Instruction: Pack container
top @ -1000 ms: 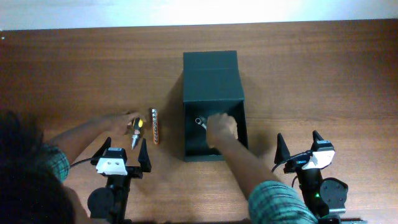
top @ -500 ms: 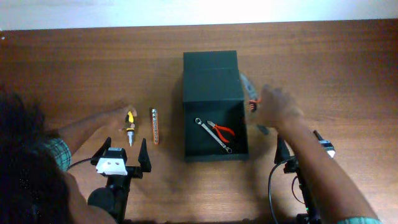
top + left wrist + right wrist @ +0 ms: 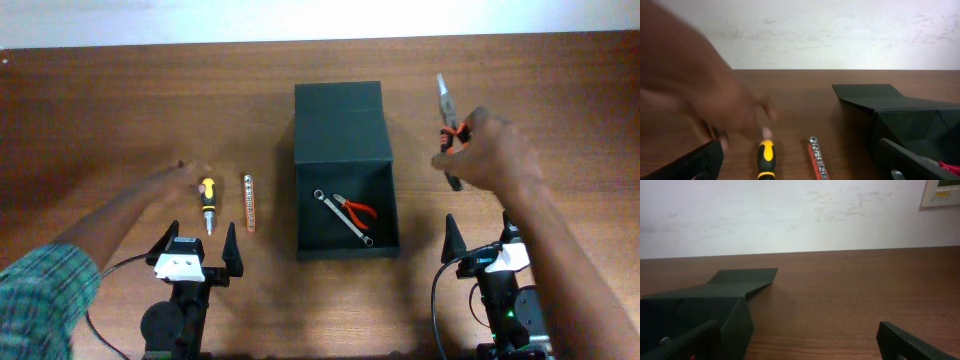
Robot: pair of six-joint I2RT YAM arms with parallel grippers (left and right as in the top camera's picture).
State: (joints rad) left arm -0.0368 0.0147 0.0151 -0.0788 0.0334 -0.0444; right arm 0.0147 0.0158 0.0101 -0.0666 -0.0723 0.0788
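The container (image 3: 338, 120) stands open in the middle of the counter (image 3: 120, 100) to receive tools, a wrench (image 3: 325, 200) and red pliers (image 3: 360, 212) already inside, while a person's hand (image 3: 492, 158) holds long-nose pliers (image 3: 444, 105) just right of it, and the jaws of the left arm (image 3: 186, 272) and right arm (image 3: 506, 262) stand wide open, empty, back at the near edge.

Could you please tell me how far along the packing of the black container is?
Done: a wrench and red-handled pliers lie inside the open container. In hand: the person's right hand holds long-nose pliers right of it. Left: those pliers, the screwdriver and bit strip lying left of it, then probably closing the lid.
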